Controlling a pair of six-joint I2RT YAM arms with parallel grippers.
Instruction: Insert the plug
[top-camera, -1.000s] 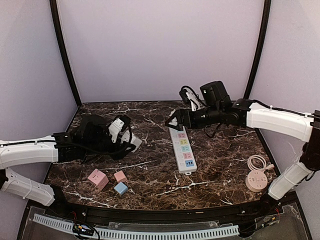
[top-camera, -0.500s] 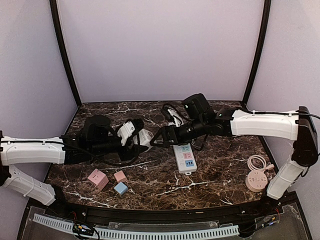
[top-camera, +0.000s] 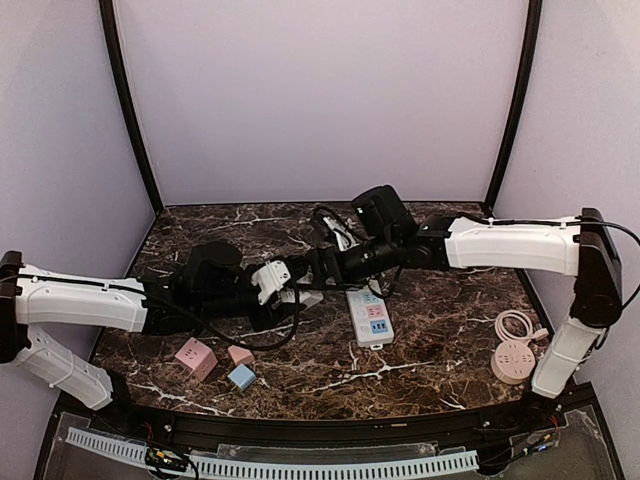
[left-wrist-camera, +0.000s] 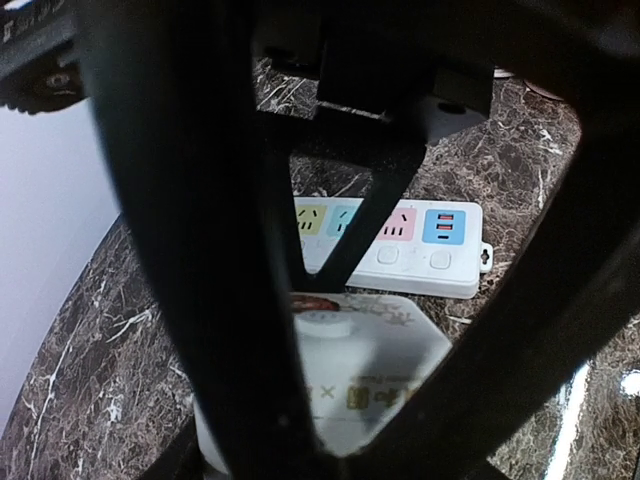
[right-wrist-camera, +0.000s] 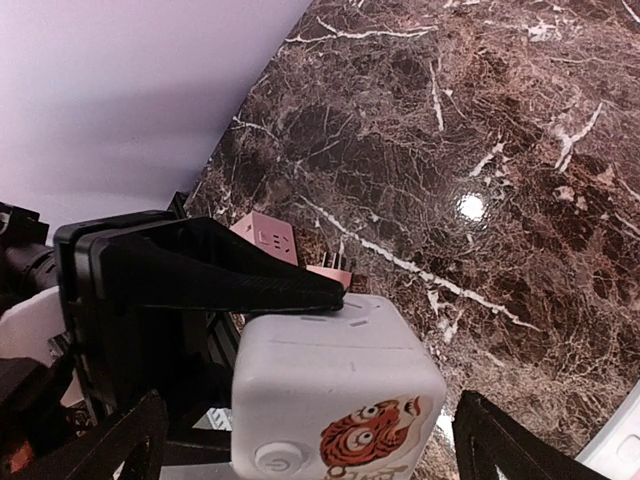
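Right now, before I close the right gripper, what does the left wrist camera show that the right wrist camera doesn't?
Only the left wrist view shows the power strip clearly, its coloured sockets lying just beyond the white adapter block. Only the right wrist view shows the pink cube on the table behind that block. Both views show the white adapter block and the marble table.

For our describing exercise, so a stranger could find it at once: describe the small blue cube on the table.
On the dark marble table, look near the front left, where three cubes sit grouped. The small blue cube lies nearest the front edge, in front of the small pink cube and right of the larger pink cube; it alone is blue.
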